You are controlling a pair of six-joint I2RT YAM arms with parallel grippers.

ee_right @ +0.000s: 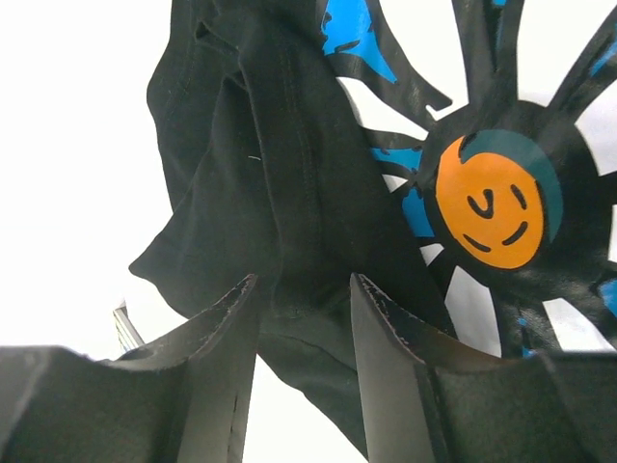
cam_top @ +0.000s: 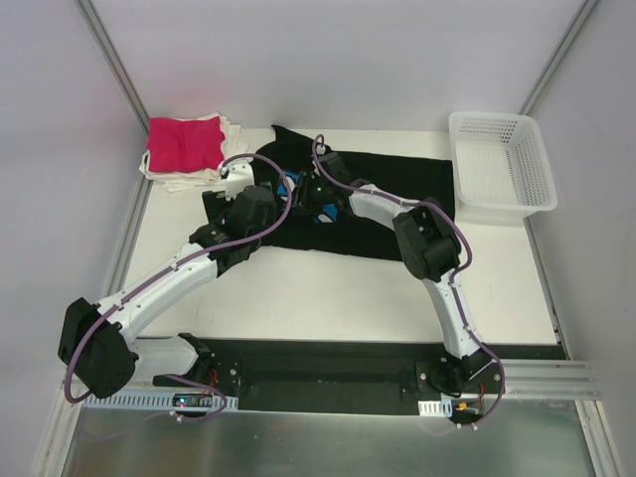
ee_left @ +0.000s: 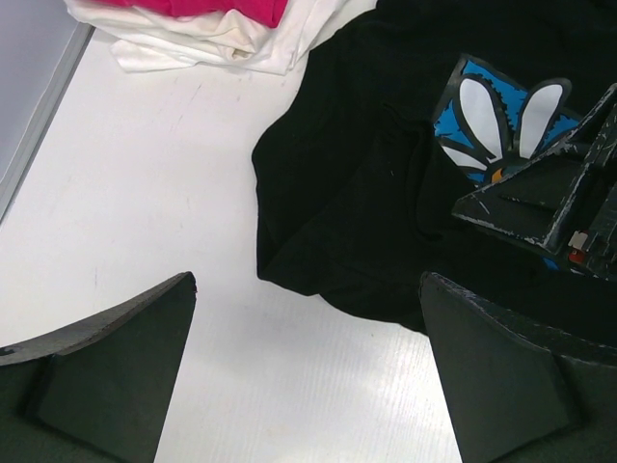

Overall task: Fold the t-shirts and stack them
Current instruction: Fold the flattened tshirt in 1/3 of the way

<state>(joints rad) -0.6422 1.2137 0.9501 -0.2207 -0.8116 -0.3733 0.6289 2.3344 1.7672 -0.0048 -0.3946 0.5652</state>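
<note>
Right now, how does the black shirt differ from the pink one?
The black shirt lies spread and rumpled, the pink shirt folded. The black shirt carries a daisy print; the pink shirt is plain. The black shirt has a fold between the right fingers; the pink shirt tops white shirts. Both are cloth.

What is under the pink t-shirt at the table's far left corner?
Folded white t-shirts, their edges sticking out around the pink t-shirt. How many lie there cannot be counted; the pink one covers their middles.
</note>
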